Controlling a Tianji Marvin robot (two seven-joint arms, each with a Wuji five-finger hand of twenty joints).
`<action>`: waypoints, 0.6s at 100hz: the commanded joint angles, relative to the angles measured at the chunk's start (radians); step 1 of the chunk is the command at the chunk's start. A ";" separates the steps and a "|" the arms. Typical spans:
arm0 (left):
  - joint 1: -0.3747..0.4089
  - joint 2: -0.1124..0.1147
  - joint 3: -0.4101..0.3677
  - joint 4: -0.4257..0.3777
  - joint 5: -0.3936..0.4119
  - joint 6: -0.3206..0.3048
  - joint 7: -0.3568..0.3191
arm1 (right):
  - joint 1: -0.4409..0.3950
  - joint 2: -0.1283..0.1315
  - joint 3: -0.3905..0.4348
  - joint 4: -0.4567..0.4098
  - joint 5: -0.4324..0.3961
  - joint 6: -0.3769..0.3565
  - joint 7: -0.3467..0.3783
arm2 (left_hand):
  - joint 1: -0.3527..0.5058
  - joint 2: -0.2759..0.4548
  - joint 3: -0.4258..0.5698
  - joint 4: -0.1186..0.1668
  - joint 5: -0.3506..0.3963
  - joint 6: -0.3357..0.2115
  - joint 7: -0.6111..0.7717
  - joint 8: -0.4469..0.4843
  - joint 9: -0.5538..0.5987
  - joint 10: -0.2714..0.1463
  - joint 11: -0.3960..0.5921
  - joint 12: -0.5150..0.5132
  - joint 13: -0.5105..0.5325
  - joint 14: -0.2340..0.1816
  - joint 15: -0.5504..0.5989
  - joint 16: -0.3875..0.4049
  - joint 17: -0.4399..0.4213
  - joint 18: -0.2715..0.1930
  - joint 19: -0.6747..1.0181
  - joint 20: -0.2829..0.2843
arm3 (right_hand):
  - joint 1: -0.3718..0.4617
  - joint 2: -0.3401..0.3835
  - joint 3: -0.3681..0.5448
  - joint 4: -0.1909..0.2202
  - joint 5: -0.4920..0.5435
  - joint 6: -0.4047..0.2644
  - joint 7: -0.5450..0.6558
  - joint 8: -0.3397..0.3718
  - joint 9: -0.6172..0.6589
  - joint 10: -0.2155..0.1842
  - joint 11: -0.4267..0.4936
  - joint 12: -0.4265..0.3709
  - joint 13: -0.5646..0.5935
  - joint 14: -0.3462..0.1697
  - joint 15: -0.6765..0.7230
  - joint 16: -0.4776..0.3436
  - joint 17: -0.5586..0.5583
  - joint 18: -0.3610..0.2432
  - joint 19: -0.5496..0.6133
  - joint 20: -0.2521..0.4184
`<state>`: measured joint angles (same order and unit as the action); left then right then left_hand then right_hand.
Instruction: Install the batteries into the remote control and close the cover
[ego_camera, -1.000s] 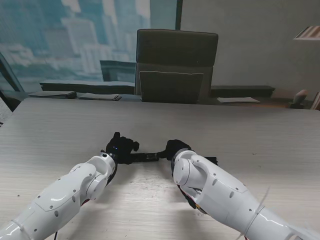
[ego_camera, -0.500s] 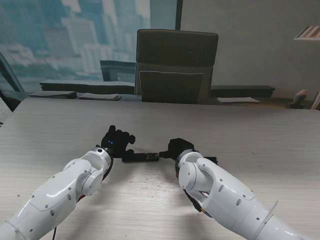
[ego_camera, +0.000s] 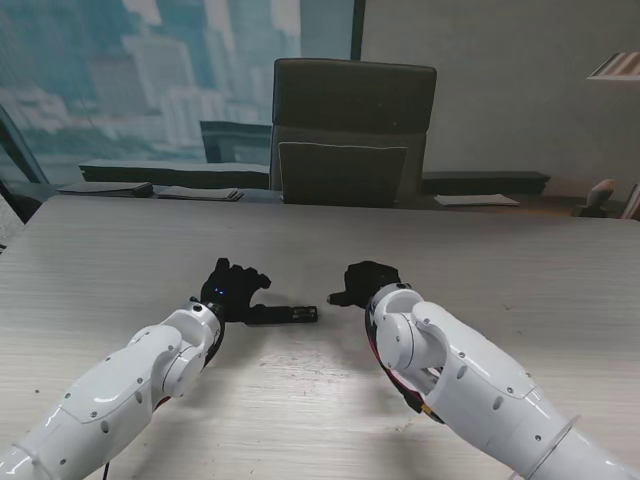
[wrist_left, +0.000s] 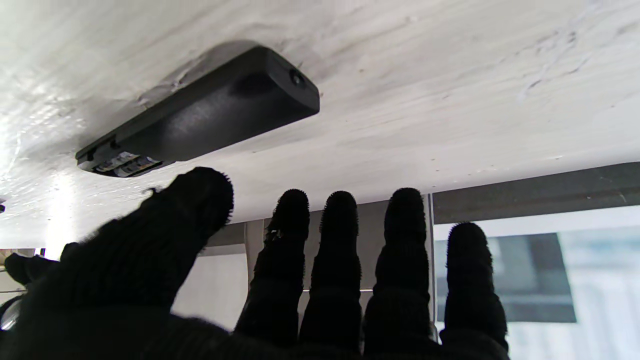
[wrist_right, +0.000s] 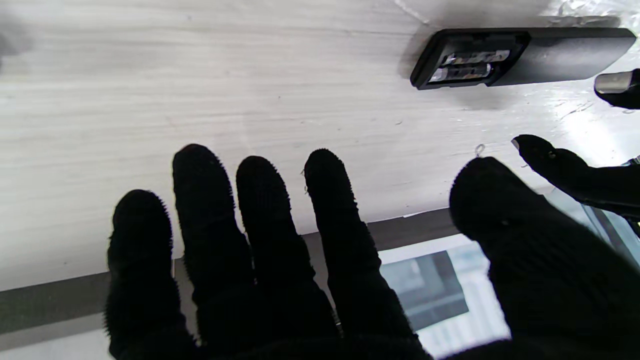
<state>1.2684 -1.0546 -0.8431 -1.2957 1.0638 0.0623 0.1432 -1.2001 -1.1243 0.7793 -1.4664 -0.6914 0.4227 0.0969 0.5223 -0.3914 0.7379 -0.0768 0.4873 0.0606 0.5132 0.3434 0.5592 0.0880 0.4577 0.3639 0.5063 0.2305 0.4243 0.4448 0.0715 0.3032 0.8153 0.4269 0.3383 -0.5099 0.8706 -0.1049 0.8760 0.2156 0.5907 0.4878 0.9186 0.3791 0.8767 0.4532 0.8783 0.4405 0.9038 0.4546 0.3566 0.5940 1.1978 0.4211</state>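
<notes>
1. Stand view: remote control (ego_camera: 283, 315) lies flat on the table (ego_camera: 500, 260), between both hands, back side up.
2. Right wrist view: battery bay at one end of the remote is uncovered, two batteries (wrist_right: 470, 65) seated inside. Judged: loading done, cover not fitted.
3. Cover itself not found in any view.
4. Left hand (ego_camera: 232, 288) empty, fingers spread, just beside the remote; right hand (ego_camera: 368, 282) empty, fingers apart, farther off.
5. No brand or label readable; battery print too blurred.
</notes>
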 joint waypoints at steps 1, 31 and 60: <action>0.004 -0.004 0.005 0.009 -0.005 -0.004 -0.003 | -0.016 0.011 0.010 -0.021 -0.009 -0.009 0.016 | -0.033 0.017 -0.008 0.028 -0.043 0.019 -0.021 -0.015 -0.030 0.026 -0.016 -0.018 -0.029 0.002 -0.014 -0.012 -0.025 0.003 -0.020 -0.017 | 0.014 -0.018 0.022 0.023 -0.017 -0.003 -0.012 -0.010 -0.009 0.008 -0.004 -0.013 -0.009 -0.014 -0.004 -0.006 -0.010 -0.014 -0.012 -0.011; 0.000 0.001 -0.035 -0.010 -0.003 -0.060 -0.027 | -0.049 0.019 0.036 -0.050 -0.045 -0.015 0.018 | -0.033 0.036 -0.027 0.032 -0.031 0.015 -0.043 -0.029 -0.017 0.022 -0.025 -0.027 -0.020 -0.001 -0.024 -0.020 -0.025 0.003 -0.026 -0.021 | 0.018 -0.012 0.025 0.024 -0.025 0.000 -0.014 -0.010 -0.012 0.010 -0.005 -0.014 -0.011 -0.014 -0.008 -0.005 -0.013 -0.016 -0.018 -0.012; -0.007 0.007 -0.104 -0.059 -0.018 -0.138 -0.118 | -0.061 0.022 0.054 -0.058 -0.048 -0.048 0.019 | -0.034 0.044 -0.045 0.033 -0.021 0.008 -0.045 -0.030 -0.012 0.020 -0.031 -0.030 -0.015 -0.001 -0.031 -0.023 -0.021 0.002 -0.025 -0.022 | 0.018 -0.011 0.024 0.025 -0.025 0.000 -0.012 -0.010 -0.011 0.010 -0.005 -0.015 -0.010 -0.012 -0.010 -0.005 -0.013 -0.016 -0.018 -0.012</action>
<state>1.2731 -1.0501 -0.9406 -1.3423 1.0604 -0.0799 0.0463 -1.2543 -1.1045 0.8322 -1.5147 -0.7410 0.3867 0.0985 0.5216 -0.3738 0.7051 -0.0768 0.4775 0.0613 0.4793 0.3261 0.5562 0.0883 0.4427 0.3446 0.5060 0.2305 0.4103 0.4320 0.0697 0.3032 0.8133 0.4269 0.3488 -0.5103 0.8799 -0.1048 0.8668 0.2153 0.5901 0.4876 0.9191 0.3791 0.8754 0.4527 0.8781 0.4401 0.8974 0.4543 0.3550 0.5925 1.1933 0.4098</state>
